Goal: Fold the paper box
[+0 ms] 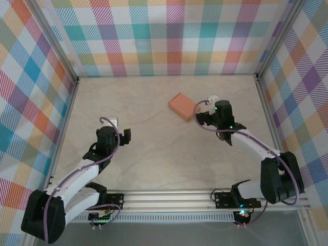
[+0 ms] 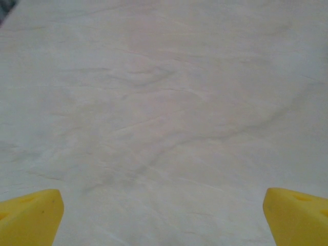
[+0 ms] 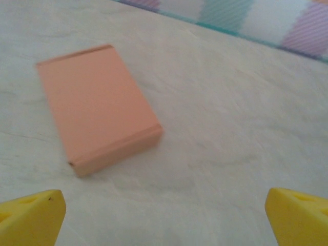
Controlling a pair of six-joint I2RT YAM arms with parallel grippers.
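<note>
Two grippers: both stand with jaws spread wide, and both hold nothing.
Right gripper (image 1: 203,109): in its wrist view (image 3: 164,215) the yellow fingertips (image 3: 32,218) sit at the two lower corners, touching nothing; it is just beside the box's right end.
Paper box (image 1: 183,106): closed, flat, salmon-orange rectangle (image 3: 100,107), lying on the table right of centre, towards the far wall.
Left gripper (image 1: 120,128): spread wide over bare surface (image 2: 164,215), well apart from the box.
Table (image 1: 154,148): pale, marbled; bare between right gripper and box.
Walls (image 1: 169,36): pastel checks on three sides.
</note>
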